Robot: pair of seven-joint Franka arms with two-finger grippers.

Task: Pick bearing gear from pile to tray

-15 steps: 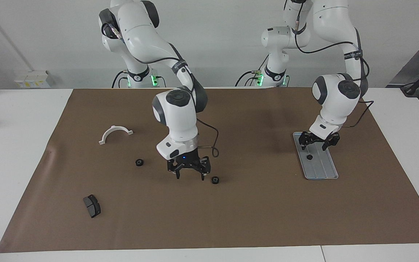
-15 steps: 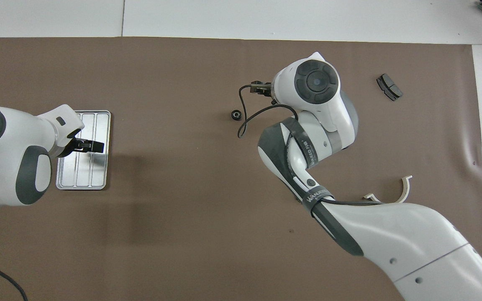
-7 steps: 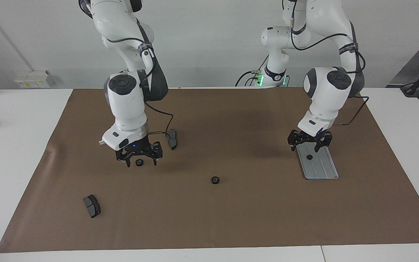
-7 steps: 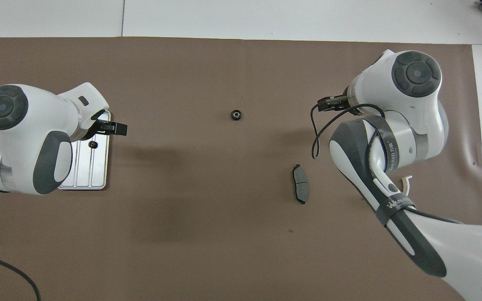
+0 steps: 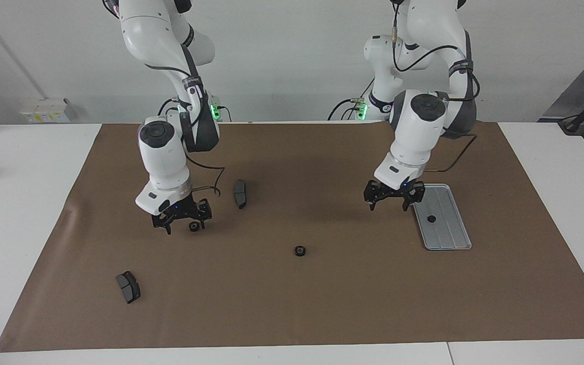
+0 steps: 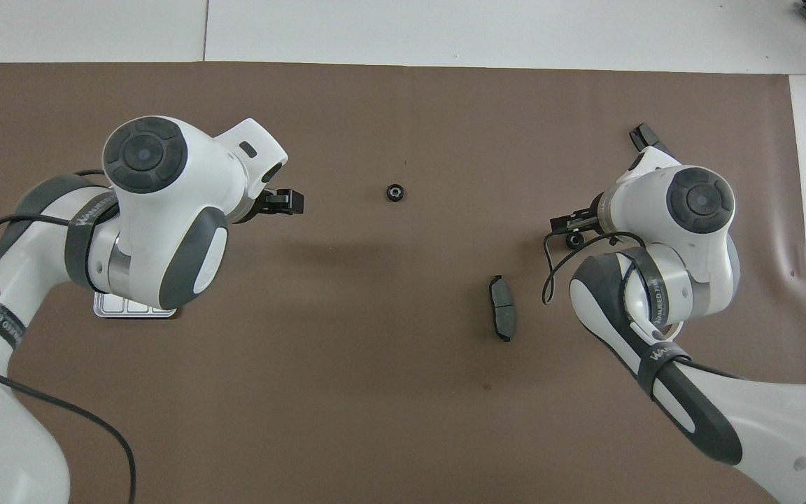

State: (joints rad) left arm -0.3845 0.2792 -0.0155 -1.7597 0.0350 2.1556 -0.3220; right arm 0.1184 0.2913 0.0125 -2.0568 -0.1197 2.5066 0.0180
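One small black gear already lies in the silver tray, which sits toward the left arm's end of the table. Two more gears wait on the brown mat: one near the middle of the table, well apart from both grippers, and another toward the right arm's end. So the job looks about a third done, with two gears left to move.

The right gripper hangs low just beside that second gear, jaws wide and holding nothing; whether a fingertip touches the gear is hard to tell. The left gripper hangs over the mat just beside the tray's edge, also spread wide and empty.

Two dark pads lie on the mat, untouched.
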